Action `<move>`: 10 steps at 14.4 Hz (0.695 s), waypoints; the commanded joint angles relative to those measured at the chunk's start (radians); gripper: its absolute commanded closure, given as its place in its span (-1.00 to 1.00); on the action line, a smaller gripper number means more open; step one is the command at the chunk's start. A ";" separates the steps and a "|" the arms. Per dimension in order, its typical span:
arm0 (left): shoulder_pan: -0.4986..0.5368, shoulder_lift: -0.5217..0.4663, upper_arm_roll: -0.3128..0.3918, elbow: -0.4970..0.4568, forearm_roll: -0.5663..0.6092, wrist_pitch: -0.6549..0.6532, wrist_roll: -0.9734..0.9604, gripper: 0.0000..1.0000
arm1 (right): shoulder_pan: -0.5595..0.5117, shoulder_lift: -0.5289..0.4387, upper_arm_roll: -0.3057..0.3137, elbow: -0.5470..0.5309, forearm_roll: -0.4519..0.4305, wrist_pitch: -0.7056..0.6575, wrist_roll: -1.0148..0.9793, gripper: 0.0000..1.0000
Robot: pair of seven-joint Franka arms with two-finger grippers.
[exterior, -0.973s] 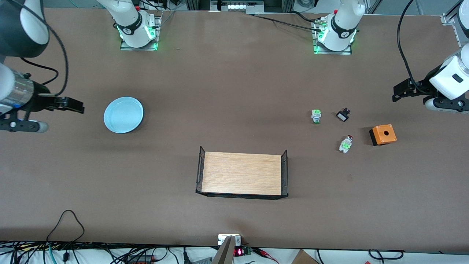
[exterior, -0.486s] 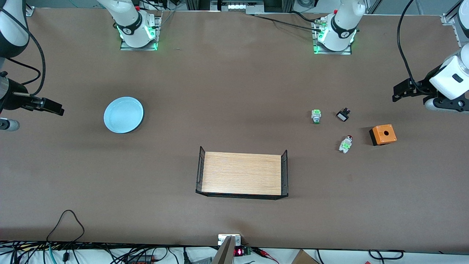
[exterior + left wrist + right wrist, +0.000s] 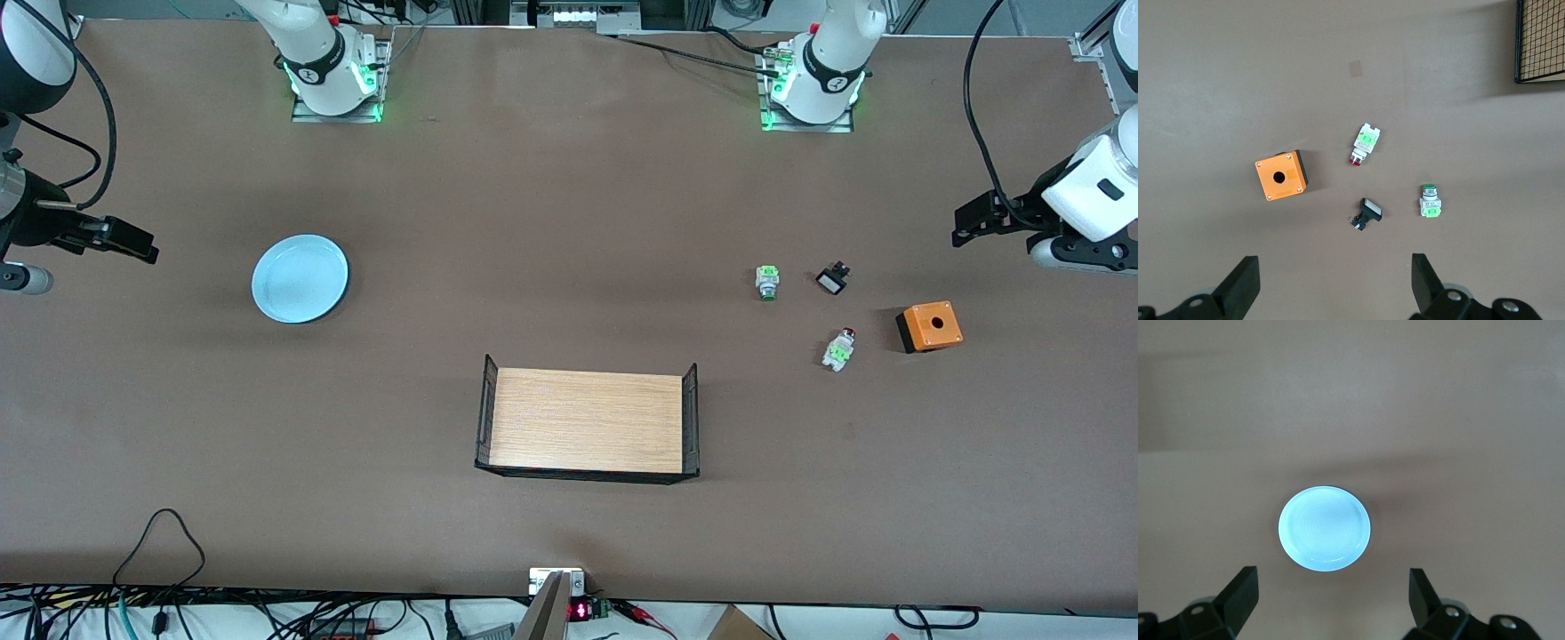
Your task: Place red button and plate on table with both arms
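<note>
The light blue plate (image 3: 300, 278) lies flat on the brown table (image 3: 569, 222) toward the right arm's end. My right gripper (image 3: 133, 242) is open and empty, up in the air beside the plate, out toward the table's end. In the right wrist view the plate (image 3: 1325, 529) lies ahead of the open right gripper (image 3: 1331, 593). The red button (image 3: 839, 348) lies on its side on the table toward the left arm's end. My left gripper (image 3: 969, 222) is open and empty, up over the table's end. The left wrist view shows the red button (image 3: 1364, 142) well ahead of the left gripper (image 3: 1333, 280).
A green-capped button (image 3: 767, 282), a small black-and-white part (image 3: 832, 279) and an orange box (image 3: 929, 325) lie around the red button. A wooden tray with black mesh ends (image 3: 587, 421) stands mid-table, nearer to the front camera. Cables run along the front edge.
My right gripper has drawn away from the plate toward the table's end, then shifted slightly. The left arm, the plate and the buttons have not moved.
</note>
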 commanded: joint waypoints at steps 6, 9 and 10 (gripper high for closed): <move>0.004 0.012 -0.002 0.032 0.019 -0.024 0.016 -1.00 | -0.007 -0.019 0.001 0.056 0.014 -0.058 -0.080 -1.00; 0.004 0.012 -0.002 0.030 0.019 -0.024 0.016 -1.00 | -0.007 -0.019 0.001 0.097 0.012 -0.093 -0.078 -1.00; 0.004 0.012 -0.002 0.030 0.019 -0.023 0.016 -1.00 | -0.007 -0.019 0.003 0.099 0.012 -0.093 -0.075 -1.00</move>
